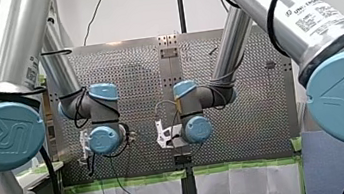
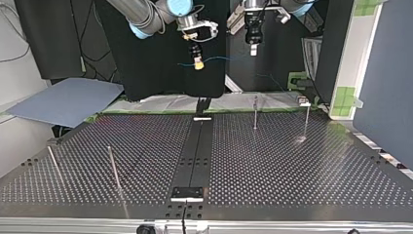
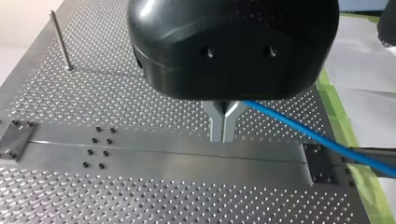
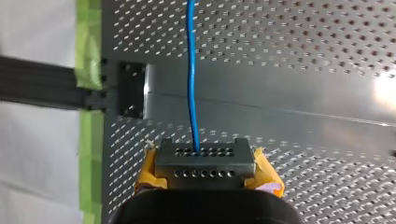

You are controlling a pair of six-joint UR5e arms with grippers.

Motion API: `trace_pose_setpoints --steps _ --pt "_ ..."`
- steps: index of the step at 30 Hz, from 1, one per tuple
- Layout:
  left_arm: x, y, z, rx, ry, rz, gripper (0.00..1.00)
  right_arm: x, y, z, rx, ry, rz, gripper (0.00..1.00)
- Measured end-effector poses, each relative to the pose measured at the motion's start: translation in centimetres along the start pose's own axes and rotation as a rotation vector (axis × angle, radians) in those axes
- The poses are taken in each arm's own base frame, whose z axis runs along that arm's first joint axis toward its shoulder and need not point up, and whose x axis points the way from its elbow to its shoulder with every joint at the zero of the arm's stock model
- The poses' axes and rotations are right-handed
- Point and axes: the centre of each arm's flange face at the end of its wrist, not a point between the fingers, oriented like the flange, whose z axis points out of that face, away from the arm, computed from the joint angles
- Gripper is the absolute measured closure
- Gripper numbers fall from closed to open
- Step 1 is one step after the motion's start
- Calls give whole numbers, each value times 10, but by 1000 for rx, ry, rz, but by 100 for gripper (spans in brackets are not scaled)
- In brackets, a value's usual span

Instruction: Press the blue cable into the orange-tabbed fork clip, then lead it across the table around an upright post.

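Evidently both jaws closed on blue cable (image 3: 299, 127) (strung between them)

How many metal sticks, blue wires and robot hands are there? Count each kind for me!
upright posts: 4
blue cable: 1
end effectors, my left end effector and my right end effector: 2
total: 7
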Motion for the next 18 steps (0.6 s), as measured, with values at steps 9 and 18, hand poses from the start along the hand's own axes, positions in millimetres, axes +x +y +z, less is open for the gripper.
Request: trace_pose_setpoints --steps 9,18 --pt "-24 3 8 -17 -62 -81 100 48 8 4 8 110 69 100" --pt "-8 9 24 -43 -77 -110 100 31 11 18 20 139 98 100"
